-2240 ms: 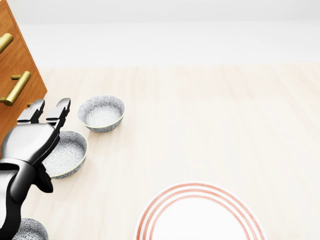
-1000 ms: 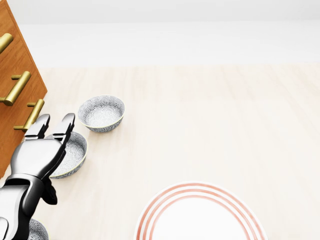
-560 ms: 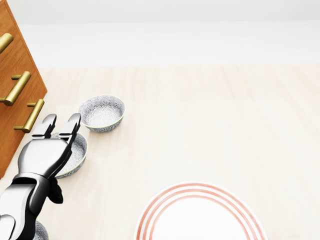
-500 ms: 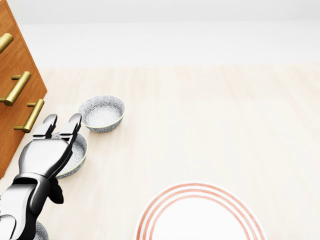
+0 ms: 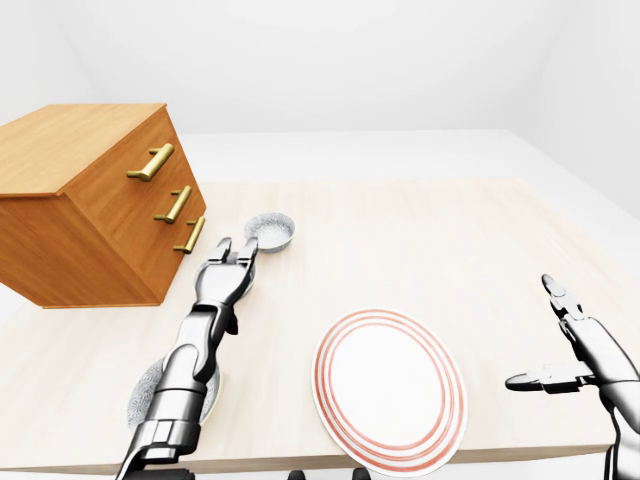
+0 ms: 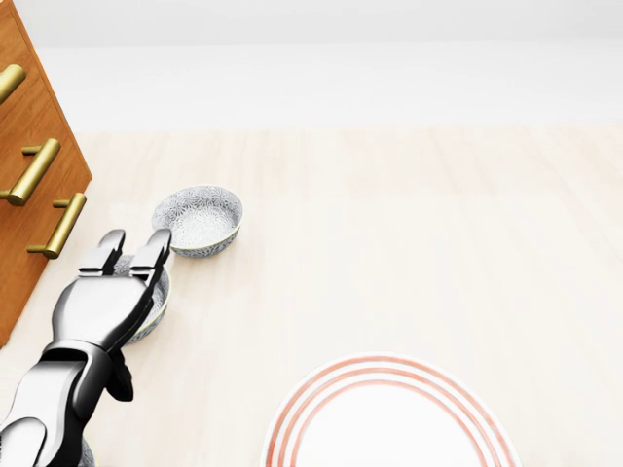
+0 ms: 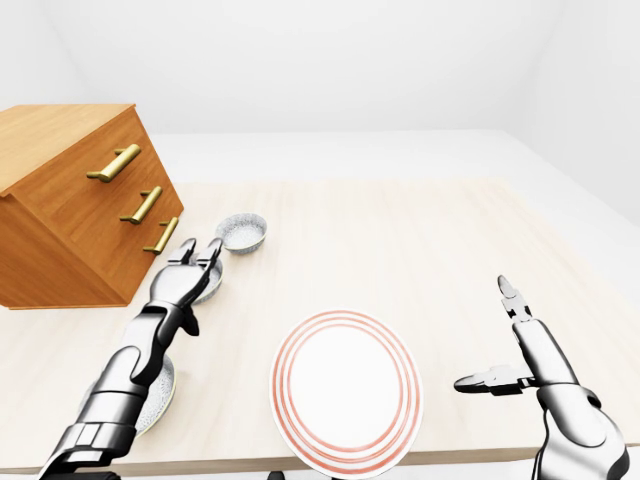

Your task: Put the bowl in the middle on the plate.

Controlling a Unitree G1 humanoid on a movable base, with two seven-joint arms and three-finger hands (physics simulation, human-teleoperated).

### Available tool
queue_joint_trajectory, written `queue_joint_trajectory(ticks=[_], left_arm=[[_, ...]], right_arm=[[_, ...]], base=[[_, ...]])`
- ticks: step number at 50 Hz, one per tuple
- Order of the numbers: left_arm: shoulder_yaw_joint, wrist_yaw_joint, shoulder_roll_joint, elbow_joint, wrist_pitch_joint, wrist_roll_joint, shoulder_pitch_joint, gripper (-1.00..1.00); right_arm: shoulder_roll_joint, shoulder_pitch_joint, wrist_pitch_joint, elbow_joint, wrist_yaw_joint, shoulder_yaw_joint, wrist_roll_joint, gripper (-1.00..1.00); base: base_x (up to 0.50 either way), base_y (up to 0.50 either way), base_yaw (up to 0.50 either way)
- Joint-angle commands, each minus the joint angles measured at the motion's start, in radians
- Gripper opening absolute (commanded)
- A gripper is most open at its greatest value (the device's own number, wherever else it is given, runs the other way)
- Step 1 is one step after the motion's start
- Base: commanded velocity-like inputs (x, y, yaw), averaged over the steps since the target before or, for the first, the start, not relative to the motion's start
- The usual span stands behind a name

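Middle bowl [image 6: 148, 297] sits at left of the head view on the pale worktop [image 6: 409, 233], mostly covered by the left hand [image 6: 125, 255], between the nearest bowl and the farthest one.

Near to far:
- Plate [image 5: 388, 386], red-ringed, bottom centre of the left-eye view, nothing on it.
- Right hand [image 7: 510, 345] at lower right of the right-eye view, fingers spread, holding nothing, above the worktop edge.
- Nearest bowl [image 7: 156, 392] at lower left, partly hidden under the left forearm.
- Left hand over the middle bowl, fingers extended and unclenched; contact with the rim cannot be told.
- Farthest bowl [image 6: 198, 220] just beyond the fingertips.
- Wooden drawer chest [image 5: 92, 200], brass handles, upper left.
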Motion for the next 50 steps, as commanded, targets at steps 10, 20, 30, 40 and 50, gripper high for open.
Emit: queue_joint_trajectory(ticks=[10,20,30,40,50], left_arm=[[-0.007,0.003,0.005,0.036,0.000,0.022,-0.038,1.00],[-0.011,0.028,0.015,0.101,0.000,0.033,-0.071,1.00],[-0.015,0.059,0.026,0.159,0.000,0.034,-0.094,1.00],[-0.014,0.064,0.040,0.185,0.000,0.046,-0.104,1.00],[-0.010,0.058,0.050,0.188,0.000,0.056,-0.104,1.00]], right_arm=[[-0.001,0.001,0.000,0.006,-0.003,0.002,0.002,1.00],[0.001,-0.001,0.000,-0.004,0.002,0.001,-0.002,1.00],[0.000,0.000,0.000,-0.005,0.003,-0.001,0.000,1.00],[0.000,-0.001,0.000,0.002,-0.001,0.000,0.001,1.00],[0.001,0.002,0.000,-0.006,0.002,-0.001,0.002,1.00]], base=[[0.00,0.00,0.00],[0.00,0.00,0.00],[0.00,0.00,0.00],[0.00,0.00,0.00],[0.00,0.00,0.00]])
